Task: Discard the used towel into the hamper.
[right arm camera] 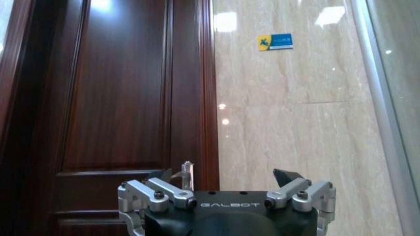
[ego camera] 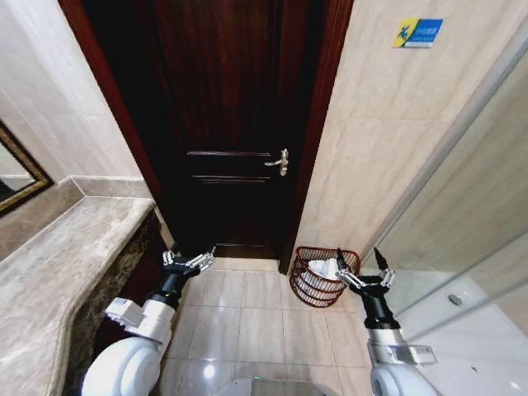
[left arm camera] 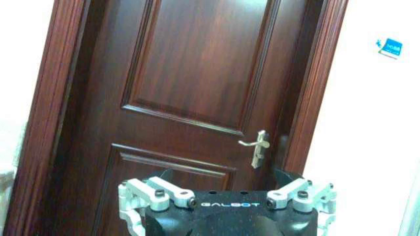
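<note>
The hamper [ego camera: 324, 276] is standing on the floor by the door frame, white cloth already lying inside, not touching the gaping, empty right pincer [ego camera: 364, 262]. The left pincer [ego camera: 191, 261] is hanging empty near the table [ego camera: 58, 256], fingers wide apart; I'd be lifting the right clear, avoiding snagging wire

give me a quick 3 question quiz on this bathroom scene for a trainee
1. True or false: the hamper stands on the floor beside the door frame.
2. Which claw is nearer the hamper? A) left claw B) right claw
3. Fill in: something white, seemingly the towel, lies ____ the hamper.

Key: 1 true; 2 B, the right claw is open just in front of the hamper while the left claw sits over the floor near the marble counter; 3 inside.
</note>
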